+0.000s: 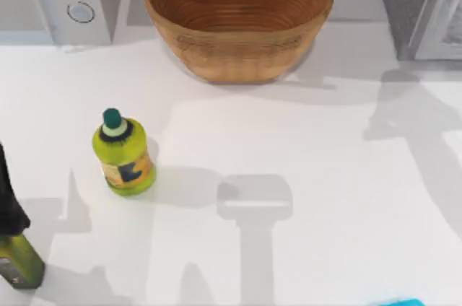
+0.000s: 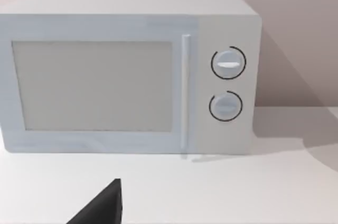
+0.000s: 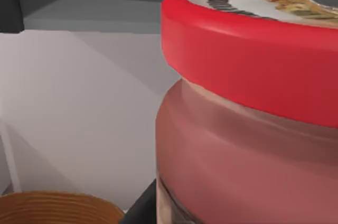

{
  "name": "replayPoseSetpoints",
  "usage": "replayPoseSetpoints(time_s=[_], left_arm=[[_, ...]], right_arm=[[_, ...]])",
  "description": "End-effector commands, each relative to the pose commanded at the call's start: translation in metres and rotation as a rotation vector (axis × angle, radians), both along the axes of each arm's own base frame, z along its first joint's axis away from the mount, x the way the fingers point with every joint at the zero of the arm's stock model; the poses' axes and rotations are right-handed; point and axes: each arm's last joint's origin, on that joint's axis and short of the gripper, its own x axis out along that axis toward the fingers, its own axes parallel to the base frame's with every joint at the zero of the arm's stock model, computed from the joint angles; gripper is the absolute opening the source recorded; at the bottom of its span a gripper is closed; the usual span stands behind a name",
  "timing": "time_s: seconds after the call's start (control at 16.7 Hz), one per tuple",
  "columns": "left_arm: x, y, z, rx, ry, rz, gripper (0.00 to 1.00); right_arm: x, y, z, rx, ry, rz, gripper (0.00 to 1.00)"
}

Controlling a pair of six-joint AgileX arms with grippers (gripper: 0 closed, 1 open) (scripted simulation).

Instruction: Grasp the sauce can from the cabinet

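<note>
Red-lidded and short, the sauce can [image 3: 248, 108] looms very close in your right wrist view, its printed cream-and-dark top visible above a reddish side wall. Judge it to sit right at the right arm's fingers, out in front of the grey cabinet [image 3: 79, 102] whose underside and the room wall lie behind it; whether those fingers are spread or pinching the can you cannot tell. Such closeness suggests the grasp is at hand. A dark edge beside the can's base may be a finger. Below, the woven brown basket [image 1: 238, 21] rests on the white counter [image 1: 325, 248]. Your left gripper [image 1: 14, 241] idles at the counter's left edge, facing the white microwave [image 2: 127, 71], near the yellow-green bottle [image 1: 124, 156].
</note>
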Motion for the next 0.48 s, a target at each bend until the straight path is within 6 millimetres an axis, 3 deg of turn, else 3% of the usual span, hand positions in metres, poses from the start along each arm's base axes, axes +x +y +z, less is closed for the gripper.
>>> replayPoseSetpoints(time_s=[0.48], left_arm=[[0.0,0.0,0.0,0.0,0.0,0.0,1.0]], right_arm=[[-0.019,-0.035,-0.2,0.009,-0.002,-0.036,0.0]])
